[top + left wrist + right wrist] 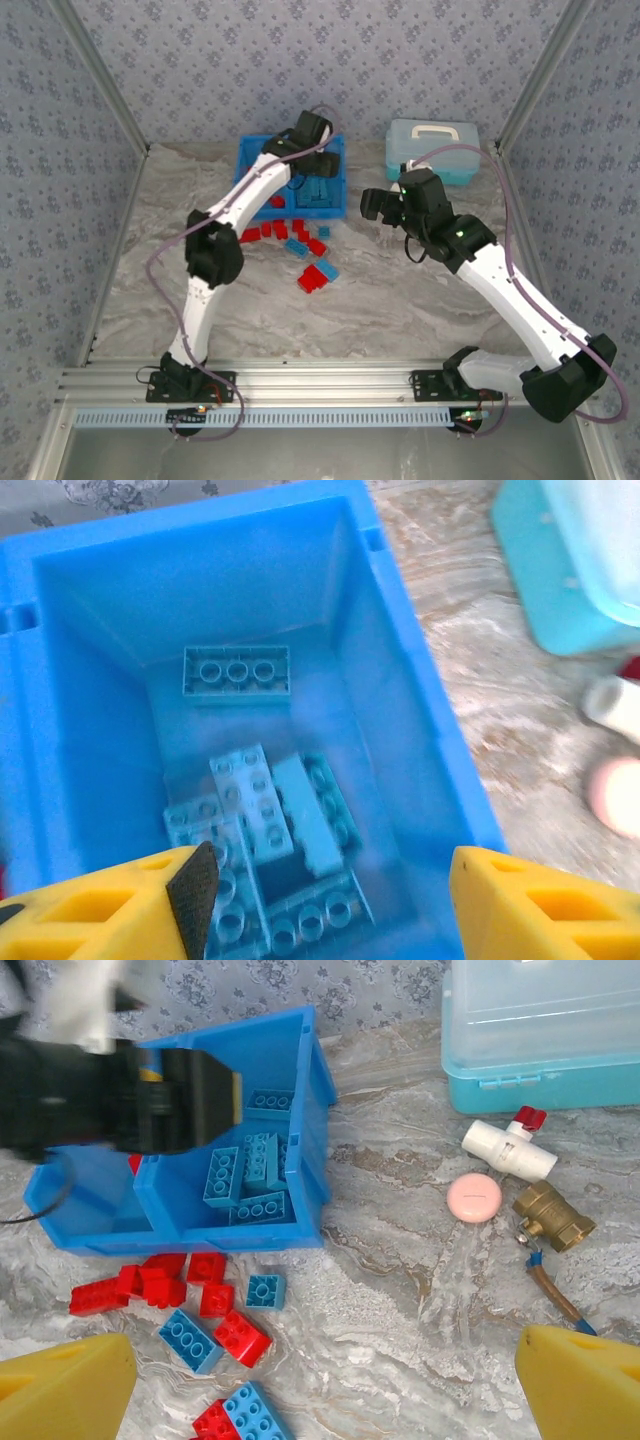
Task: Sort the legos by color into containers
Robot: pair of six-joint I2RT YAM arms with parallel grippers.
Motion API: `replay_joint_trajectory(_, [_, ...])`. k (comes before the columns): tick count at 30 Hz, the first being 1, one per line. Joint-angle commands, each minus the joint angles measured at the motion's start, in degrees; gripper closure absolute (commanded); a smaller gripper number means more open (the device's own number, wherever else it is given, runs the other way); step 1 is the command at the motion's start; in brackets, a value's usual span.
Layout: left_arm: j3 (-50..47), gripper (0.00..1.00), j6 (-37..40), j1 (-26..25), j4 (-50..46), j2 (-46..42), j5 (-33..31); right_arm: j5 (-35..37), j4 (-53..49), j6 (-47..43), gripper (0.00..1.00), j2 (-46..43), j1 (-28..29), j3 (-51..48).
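Top view: left gripper (pixel 318 165) hangs over the bin (pixel 248 152), upper centre; loose legos (pixel 300 245) lie unsorted mid-frame.
Left wrist: jaws apart, empty, above light blue bricks (pixel 265 810) already sorted.
Right wrist: right gripper (pixel 325 1380), bottom edge, wide open, empty.

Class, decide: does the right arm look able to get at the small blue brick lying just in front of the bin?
Probably yes. The right gripper is open, and the small blue brick lies uncovered on the table before the bin, nothing between them; the left gripper is over the bin.
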Motion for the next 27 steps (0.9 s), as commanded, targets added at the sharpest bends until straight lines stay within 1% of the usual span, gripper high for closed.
replay_joint_trajectory(1, [-12.67,0.36,4.25,-0.71,4.20,-17.10,8.30,0.95,0.03,0.45,0.00,0.78,-0.52,-0.02])
replay_joint_trajectory(3, [-23.67,0.35,7.90,-1.02,6.86,-25.52,12.40,0.42,0.70,0.41,0.00,1.62,-0.75,-0.12])
replay_joint_trajectory(5, [-32.79,0.35,13.47,-1.99,6.54,-32.91,16.32,-0.65,1.52,0.28,0.00,2.79,-1.02,0.22])
replay_joint_trajectory(9, [-46.21,0.28,21.94,-5.72,2.92,-43.18,16.23,-2.32,1.77,-0.60,0.00,5.77,-1.45,1.75])
replay_joint_trajectory(10, [-48.64,0.27,22.95,-6.41,2.89,-44.48,15.89,-2.63,1.59,-0.71,0.00,6.45,-1.61,2.07])
replay_joint_trajectory(12, [-53.66,0.23,26.18,-7.73,0.85,-46.45,17.67,-3.14,1.41,-0.87,0.00,7.48,-1.84,2.60])
replay_joint_trajectory(14, [-58.23,0.21,27.04,-9.48,2.15,-47.33,15.72,-3.65,1.53,-0.78,0.00,8.00,-2.04,2.61])
replay_joint_trajectory(17, [-63.14,0.19,25.19,-10.28,5.83,-46.36,15.20,-3.65,1.13,-0.71,0.00,8.02,-2.07,2.39])
replay_joint_trajectory(19, [-64.93,0.13,23.81,-10.31,7.60,-44.55,15.28,-3.37,0.81,-0.62,0.00,7.76,-2.14,2.24])
replay_joint_trajectory(22, [-65.69,0.02,22.80,-10.62,9.22,-40.39,15.17,-3.27,0.67,-0.57,0.00,7.55,-2.29,1.85])
replay_joint_trajectory(27, [-63.67,0.01,21.86,-10.73,8.85,-32.72,13.82,-3.02,-0.12,-0.54,0.00,7.16,-2.37,1.68])
